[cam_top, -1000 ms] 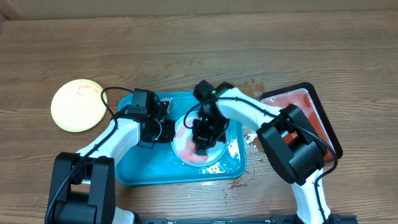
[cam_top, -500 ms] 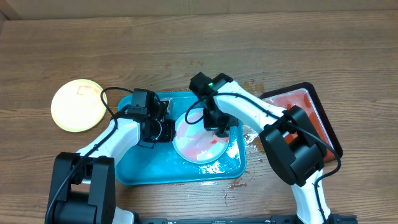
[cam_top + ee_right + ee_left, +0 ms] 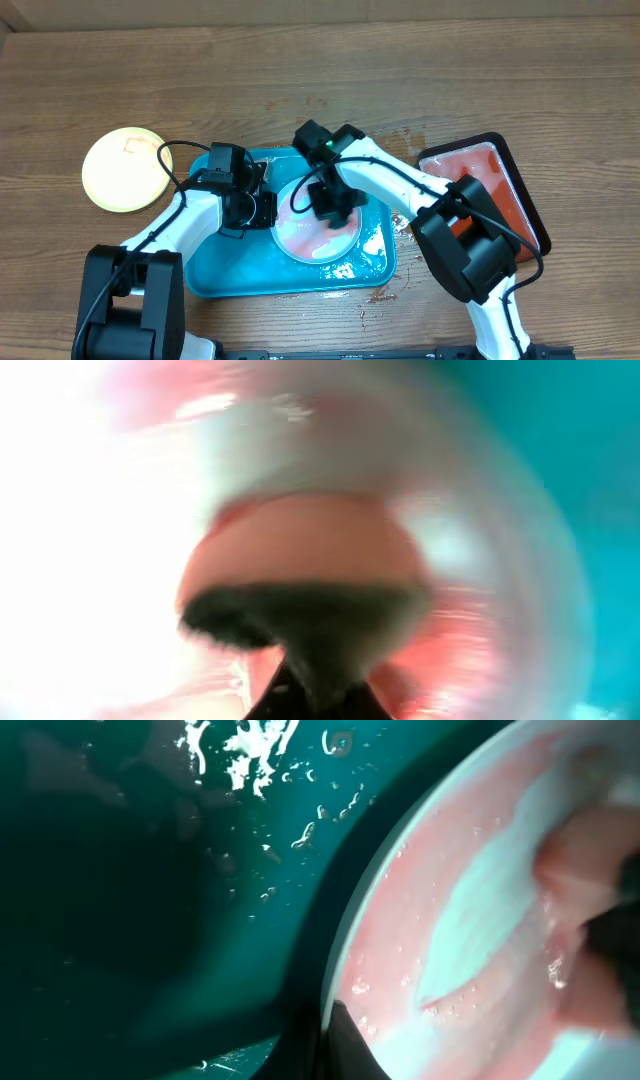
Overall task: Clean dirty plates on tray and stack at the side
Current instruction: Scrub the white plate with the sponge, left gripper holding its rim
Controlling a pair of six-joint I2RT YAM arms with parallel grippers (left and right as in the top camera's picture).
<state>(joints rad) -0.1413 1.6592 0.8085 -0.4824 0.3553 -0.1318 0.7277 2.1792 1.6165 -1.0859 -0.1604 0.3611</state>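
The tray [image 3: 220, 270] sits mid-table [image 3: 450, 70] w/ one plate [image 3: 320, 240] lying in its right half. The left gripper [image 3: 262, 208] is at that plate's left rim & the right gripper [image 3: 335, 205] is over its middle, w/ a sponge [image 3: 580, 850] under it on the plate. A 2nd plate [image 3: 125, 168] lies on the table left of the tray, apart from it; a smaller tray [image 3: 500, 170] lies near its right side.

Sharp, even light from above; both wrist views murky.

The overhead view is bright and crisp, with only soft shadows on the table [image 3: 500, 60]. The left wrist view is dim, with white glare on the wet tray [image 3: 120, 870]. The right wrist view is heavily blurred, the plate [image 3: 80, 540] washed out white.
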